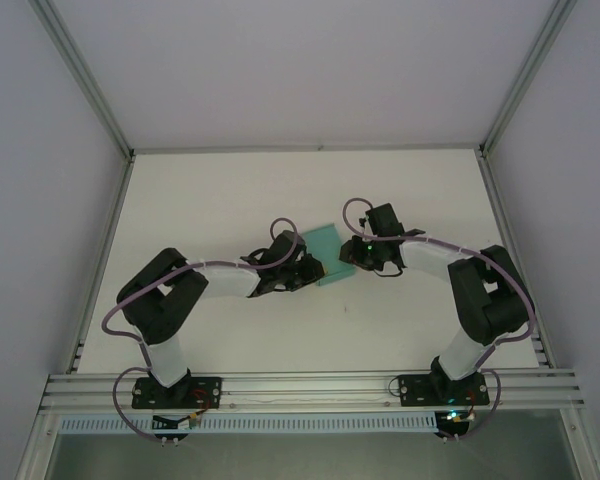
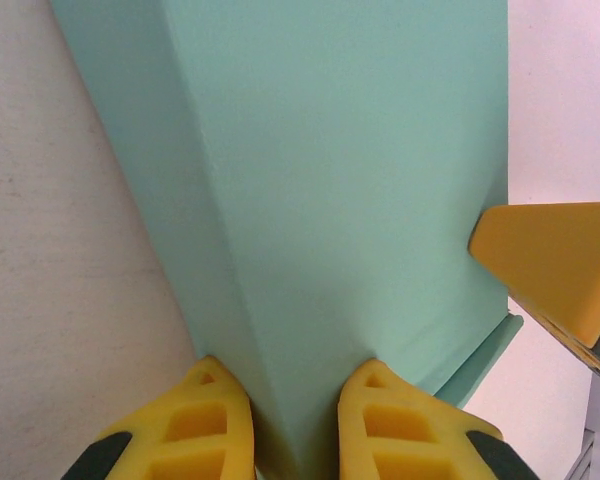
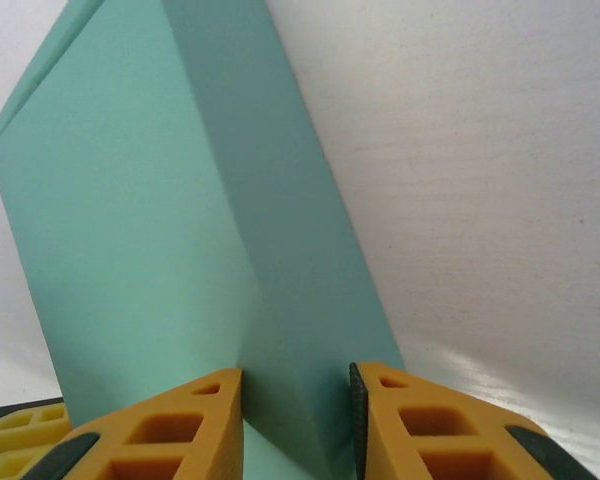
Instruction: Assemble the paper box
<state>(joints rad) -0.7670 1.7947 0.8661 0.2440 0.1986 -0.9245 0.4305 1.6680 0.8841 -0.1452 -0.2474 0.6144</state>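
The teal-green paper box (image 1: 327,254) is folded into a small rectangular shape and held just over the middle of the table between both arms. My left gripper (image 1: 306,268) grips its near-left end. In the left wrist view the yellow fingers (image 2: 212,420) press both sides of a folded corner of the paper box (image 2: 340,170), gripper (image 2: 295,400) shut on it. My right gripper (image 1: 356,256) is closing on the opposite end. Its fingertips (image 3: 425,425) are around a narrow side of the paper box (image 3: 160,220), gripper (image 3: 295,400) not yet shut on it.
The white table (image 1: 220,200) is bordered by aluminium rails (image 1: 310,385) at the front and grey walls on both sides. A yellow finger (image 2: 555,265) of the right gripper touches the box's far edge in the left wrist view.
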